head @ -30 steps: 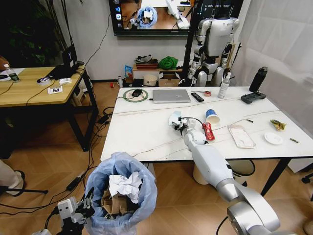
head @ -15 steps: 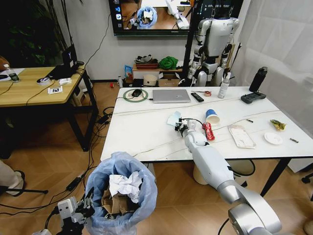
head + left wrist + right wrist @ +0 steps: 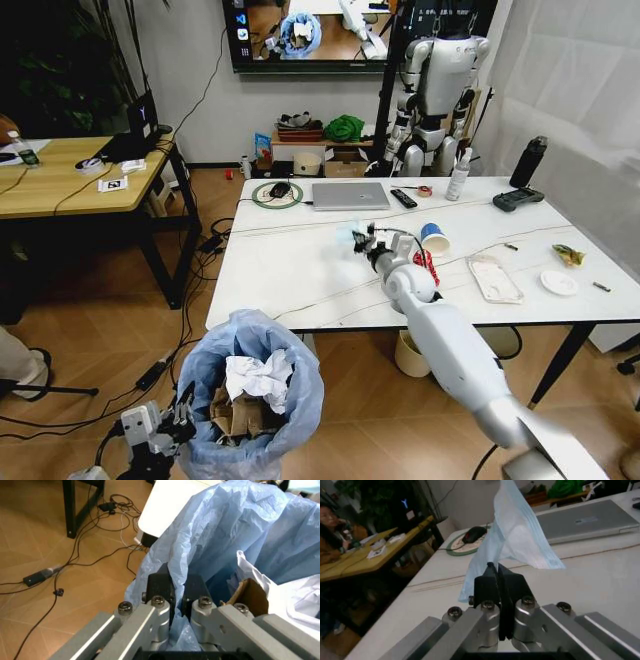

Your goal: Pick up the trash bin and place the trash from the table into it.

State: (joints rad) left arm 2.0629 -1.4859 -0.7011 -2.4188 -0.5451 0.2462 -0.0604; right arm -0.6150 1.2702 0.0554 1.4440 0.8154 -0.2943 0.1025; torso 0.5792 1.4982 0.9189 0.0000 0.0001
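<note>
The trash bin (image 3: 250,395), lined with a light-blue bag (image 3: 240,525), hangs low at the front left, below the table's (image 3: 290,270) near edge. My left gripper (image 3: 165,430) (image 3: 177,587) is shut on the bag's rim. Crumpled white paper (image 3: 255,380) and brown cardboard (image 3: 232,415) lie inside. My right gripper (image 3: 365,240) (image 3: 496,573) is shut on a light-blue face mask (image 3: 515,543), held well above the tabletop. A blue-white paper cup (image 3: 434,239), red can (image 3: 428,268), flat white packet (image 3: 494,277) and small white plate (image 3: 558,283) lie on the table.
A silver laptop (image 3: 350,195), black remote (image 3: 403,198), controller (image 3: 518,199), dark bottle (image 3: 528,161) and a mouse (image 3: 278,190) occupy the table's far side. A wooden desk (image 3: 70,175) stands left, cables trail on the floor, and a cream bin (image 3: 408,355) sits under the table.
My right gripper has risen off the tabletop with the face mask pinched in it, and the arm has straightened upward. The left gripper and bin have stayed put.
</note>
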